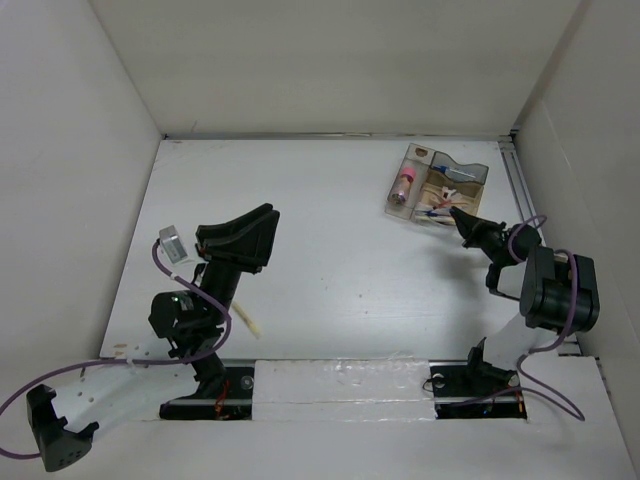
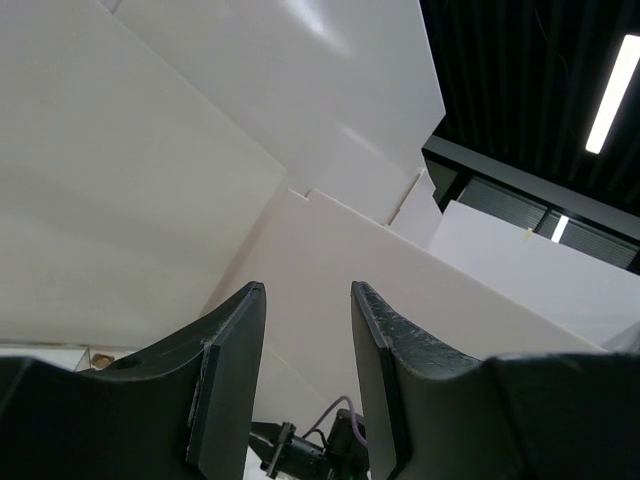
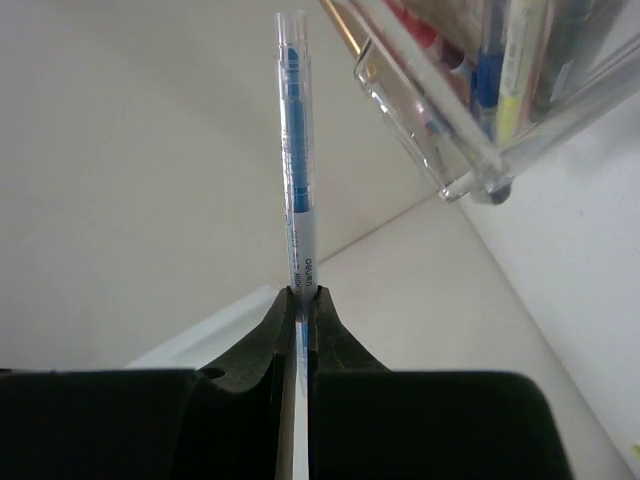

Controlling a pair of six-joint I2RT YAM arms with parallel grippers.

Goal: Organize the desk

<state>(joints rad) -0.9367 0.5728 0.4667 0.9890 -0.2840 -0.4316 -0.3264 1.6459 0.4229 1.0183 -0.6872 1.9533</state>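
The desk point(image 1: 330, 260) is a white tabletop walled by white panels. My right gripper point(image 1: 458, 215) is shut on a clear pen with a blue core point(image 3: 296, 150), which sticks out past the fingertips in the right wrist view, where the gripper point(image 3: 302, 292) sits just beside the near corner of a clear plastic compartment tray point(image 3: 440, 120). That tray point(image 1: 478, 175) stands at the back right and holds pens and a pink item. My left gripper point(image 1: 262, 228) is open and empty, raised at the left; in its wrist view point(image 2: 308, 290) it points up at the walls.
A small grey and white camera is mounted on the left arm. A cream stick point(image 1: 247, 324) lies by the left arm's base. A metal rail point(image 1: 517, 185) runs along the right edge. A black joint of the left arm sits off the desk at bottom left.
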